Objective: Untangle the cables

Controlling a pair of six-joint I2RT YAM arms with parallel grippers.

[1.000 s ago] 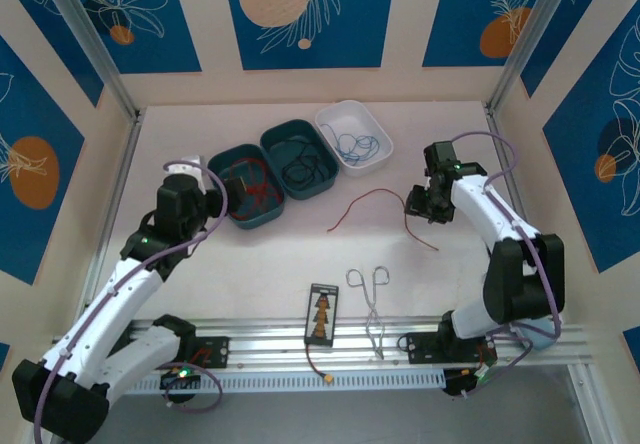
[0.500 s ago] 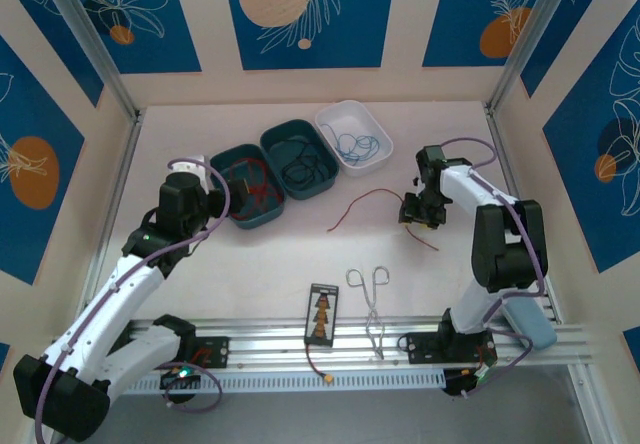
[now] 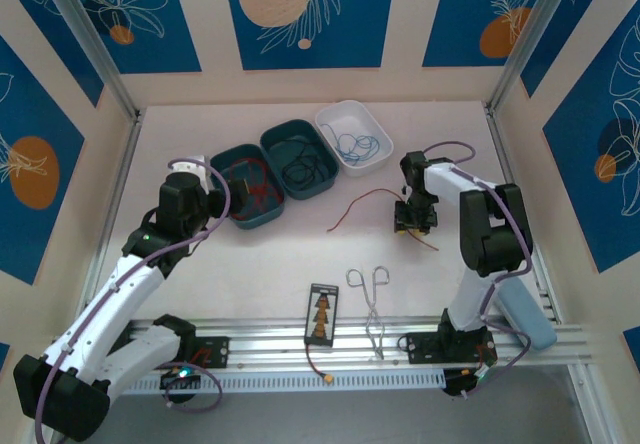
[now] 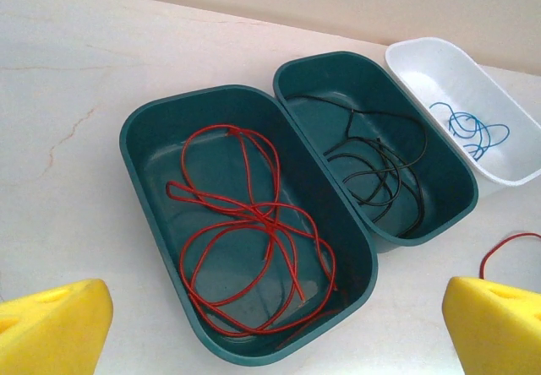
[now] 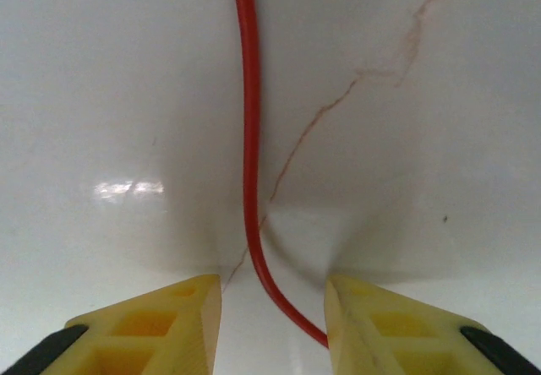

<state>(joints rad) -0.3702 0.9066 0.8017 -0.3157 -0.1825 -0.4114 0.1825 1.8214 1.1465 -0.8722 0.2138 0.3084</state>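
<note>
A loose red cable (image 3: pixel 365 200) lies on the table right of centre. My right gripper (image 3: pixel 413 219) is down over its right part. In the right wrist view this red cable (image 5: pixel 248 138) runs between the yellow fingers (image 5: pixel 169 328), touching the right one, and my right gripper (image 5: pixel 272 307) is still open with a gap round the wire. Another red cable (image 4: pixel 245 223) is coiled in a teal tray (image 4: pixel 135 155), a black cable (image 4: pixel 380 172) in the second teal tray (image 4: pixel 456 214), and a blue cable (image 4: pixel 473 130) in the white tray (image 4: pixel 423 50). My left gripper (image 4: pixel 276 320) hangs wide open above the first tray.
The three trays (image 3: pixel 262 222) stand in a row at the back centre. Silver forceps (image 3: pixel 370 294) and a small black board (image 3: pixel 321 316) lie near the front, just behind the aluminium rail (image 3: pixel 260 349). Walls close in on the left, back and right.
My right gripper has swung left and down onto the loose red cable, and its jaws have narrowed. The left arm has stayed put.
</note>
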